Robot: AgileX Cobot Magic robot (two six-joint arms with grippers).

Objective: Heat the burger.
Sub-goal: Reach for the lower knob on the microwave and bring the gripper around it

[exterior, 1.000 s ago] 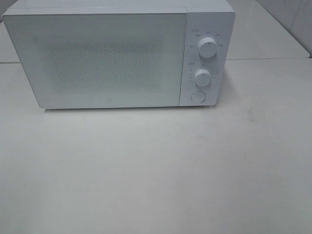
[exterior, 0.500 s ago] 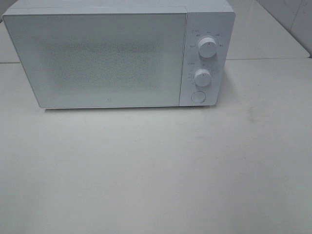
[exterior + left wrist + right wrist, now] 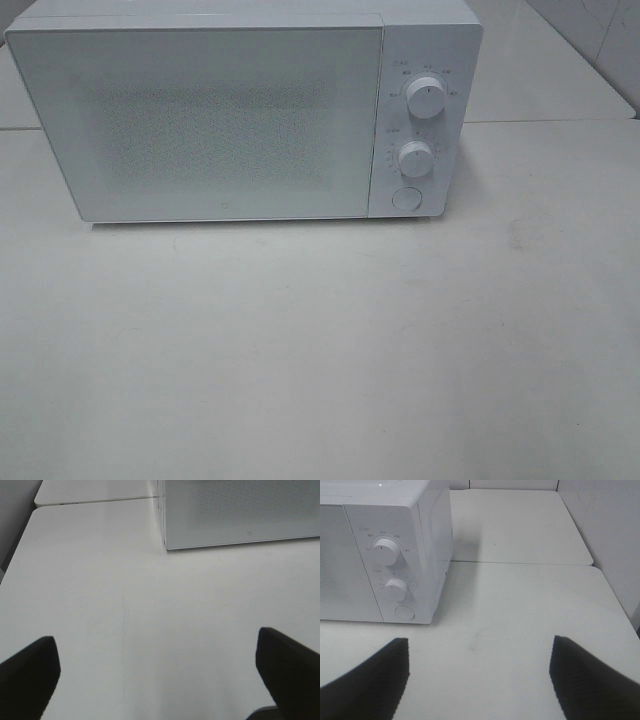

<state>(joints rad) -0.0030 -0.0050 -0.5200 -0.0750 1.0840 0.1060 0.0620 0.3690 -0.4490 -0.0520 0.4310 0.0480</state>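
No change since a moment ago. Left hand (image 3: 156,647) and right hand (image 3: 480,647) spread wide, holding nothing, above the white tabletop (image 3: 320,350). White microwave (image 3: 200,120) with door shut. Burger not in sight; cannot tell where.

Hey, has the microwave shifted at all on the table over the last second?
No. The microwave sits where it did: in the high view its right side meets the table seam at the same spot as before.

White table (image 3: 320,350); closed microwave (image 3: 240,120)
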